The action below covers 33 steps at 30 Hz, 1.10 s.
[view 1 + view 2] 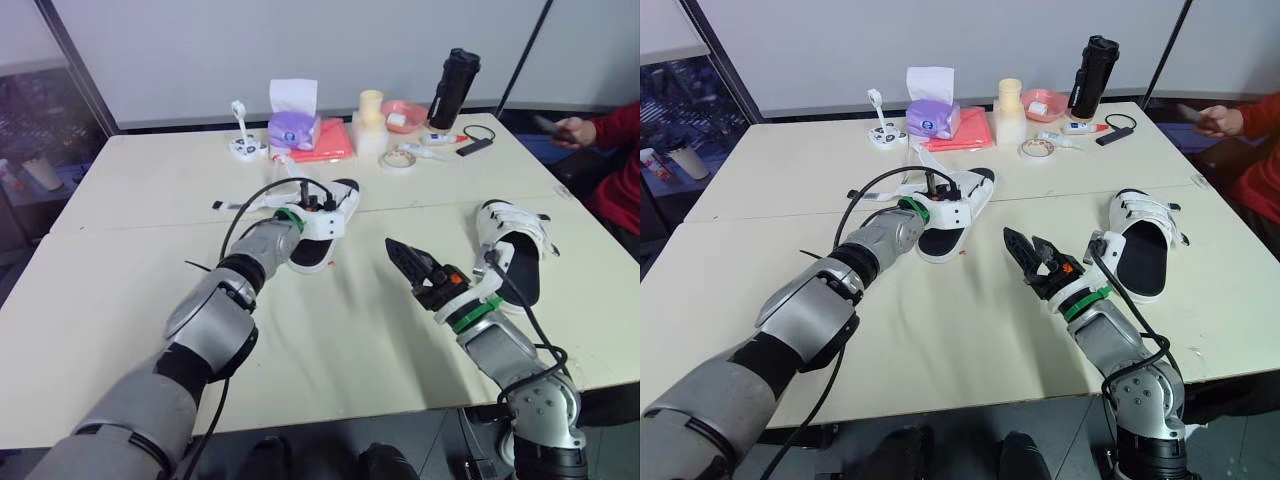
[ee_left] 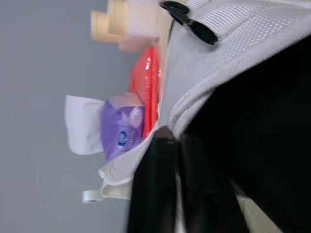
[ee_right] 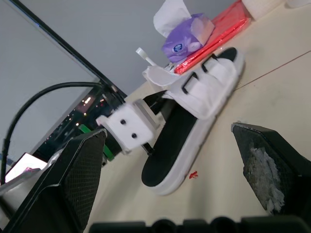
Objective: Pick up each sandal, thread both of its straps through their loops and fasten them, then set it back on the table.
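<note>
**Hazards.** The centre sandal lies sole-down on the tabletop, and the left gripper is at its heel half. You cannot tell whether that gripper has closed on a strap or merely rests against the sandal. If you lift on an unconfirmed grip, expect the strap to slip free, or the sandal to drag and twist across the tabletop.

The right gripper hovers over bare tabletop between the two sandals. Its fingers are spread wide and hold nothing, so nothing braces the sole. A pull on a strap would probably shift the whole sandal rather than feed the strap.

**Condition of the work.** The centre sandal has a white upper, a black footbed and two white straps with black loops. One loose strap stands free at the far side and is judged not yet threaded.

The second sandal lies sole-down on the robot's right, well apart, with white straps across it. You cannot tell whether these are fastened.
</note>
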Available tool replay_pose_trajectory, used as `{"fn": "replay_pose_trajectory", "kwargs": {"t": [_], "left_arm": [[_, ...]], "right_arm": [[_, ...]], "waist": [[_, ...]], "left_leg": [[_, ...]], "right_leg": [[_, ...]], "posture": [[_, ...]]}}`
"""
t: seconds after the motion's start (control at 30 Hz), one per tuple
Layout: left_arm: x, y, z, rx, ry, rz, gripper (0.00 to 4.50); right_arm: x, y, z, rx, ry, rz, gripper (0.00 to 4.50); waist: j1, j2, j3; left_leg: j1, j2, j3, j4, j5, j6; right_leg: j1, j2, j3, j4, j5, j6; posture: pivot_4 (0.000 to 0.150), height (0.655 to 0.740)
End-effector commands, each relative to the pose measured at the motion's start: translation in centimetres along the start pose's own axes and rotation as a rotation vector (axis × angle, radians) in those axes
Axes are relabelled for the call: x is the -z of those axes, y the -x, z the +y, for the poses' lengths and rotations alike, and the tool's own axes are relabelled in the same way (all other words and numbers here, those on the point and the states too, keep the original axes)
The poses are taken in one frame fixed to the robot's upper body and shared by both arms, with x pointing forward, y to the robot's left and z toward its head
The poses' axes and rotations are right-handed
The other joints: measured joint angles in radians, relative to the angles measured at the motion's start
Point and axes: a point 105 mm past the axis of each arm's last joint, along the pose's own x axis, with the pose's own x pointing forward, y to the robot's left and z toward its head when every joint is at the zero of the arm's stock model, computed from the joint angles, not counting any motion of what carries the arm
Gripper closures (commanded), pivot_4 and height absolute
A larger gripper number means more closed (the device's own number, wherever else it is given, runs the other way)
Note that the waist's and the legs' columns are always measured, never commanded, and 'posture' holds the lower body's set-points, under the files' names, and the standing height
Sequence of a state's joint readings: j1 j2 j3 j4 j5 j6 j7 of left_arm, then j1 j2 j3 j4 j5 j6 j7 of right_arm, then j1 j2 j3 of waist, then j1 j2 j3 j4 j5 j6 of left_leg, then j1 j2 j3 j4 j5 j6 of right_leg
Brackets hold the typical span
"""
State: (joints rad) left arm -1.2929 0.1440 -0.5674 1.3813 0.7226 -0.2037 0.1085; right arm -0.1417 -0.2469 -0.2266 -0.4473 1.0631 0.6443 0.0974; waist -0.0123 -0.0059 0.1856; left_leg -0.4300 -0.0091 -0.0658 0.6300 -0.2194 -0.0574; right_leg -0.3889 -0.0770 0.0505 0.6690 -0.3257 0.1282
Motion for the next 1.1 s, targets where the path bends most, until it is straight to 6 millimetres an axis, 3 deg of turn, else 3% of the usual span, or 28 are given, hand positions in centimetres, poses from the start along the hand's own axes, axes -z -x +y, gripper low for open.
{"fn": "replay_pose_trajectory", "kwargs": {"t": [0.03, 0.17, 0.37, 0.7, 0.9, 1.1], "left_arm": [[0.3, 0.0, 0.6, -0.021, -0.007, 0.007, 4.45], [-0.2, 0.1, 1.3, -0.059, -0.055, -0.050, 4.45], [-1.3, 1.4, 0.9, -0.033, -0.247, -0.289, 4.45], [-2.6, 8.4, -0.4, -0.006, -0.521, -0.885, 4.45], [-1.8, 11.5, -1.5, -0.018, -0.562, -1.070, 4.45], [-1.9, 12.3, -2.3, 0.006, -0.521, -1.113, 4.45]], "right_arm": [[-1.3, 0.3, 0.9, -0.019, 0.030, -0.058, 0.00], [-1.4, 0.4, 0.7, -0.012, 0.035, -0.060, 0.00], [-2.4, 0.8, 0.1, -0.029, 0.067, -0.050, 0.00], [-3.8, 1.6, -1.3, -0.067, 0.126, 0.027, 0.00], [-2.8, 2.2, -0.6, -0.133, 0.144, 0.126, 0.00], [-2.6, 2.7, -1.3, -0.129, 0.177, 0.181, 0.00]], "waist": [[-0.001, 0.000, 0.000], [-0.001, 0.000, 0.000], [-0.002, 0.000, 0.000], [0.001, -0.002, 0.001], [0.001, -0.003, 0.001], [0.002, -0.003, 0.001]], "left_leg": [[0.000, 0.000, 0.000, 0.000, 0.000, 0.000], [0.000, 0.000, 0.000, 0.000, 0.000, 0.000], [0.000, 0.000, 0.000, 0.000, 0.000, 0.000], [0.000, 0.000, 0.001, -0.001, 0.000, 0.000], [0.000, 0.000, 0.001, 0.000, 0.000, 0.000], [0.000, 0.000, 0.001, 0.001, 0.000, 0.000]], "right_leg": [[0.000, 0.000, 0.000, 0.000, 0.000, 0.000], [0.000, 0.000, 0.000, 0.001, 0.000, 0.000], [-0.001, 0.000, 0.000, 0.001, 0.000, 0.000], [-0.001, 0.000, 0.001, 0.000, 0.000, 0.000], [-0.001, 0.000, 0.001, 0.000, 0.000, 0.000], [-0.001, 0.000, 0.000, 0.001, 0.000, 0.000]], "posture": [[0.150, 0.7400], [0.150, 0.7400], [0.150, 0.7400], [0.150, 0.7400], [0.150, 0.7400], [0.150, 0.7400]]}}
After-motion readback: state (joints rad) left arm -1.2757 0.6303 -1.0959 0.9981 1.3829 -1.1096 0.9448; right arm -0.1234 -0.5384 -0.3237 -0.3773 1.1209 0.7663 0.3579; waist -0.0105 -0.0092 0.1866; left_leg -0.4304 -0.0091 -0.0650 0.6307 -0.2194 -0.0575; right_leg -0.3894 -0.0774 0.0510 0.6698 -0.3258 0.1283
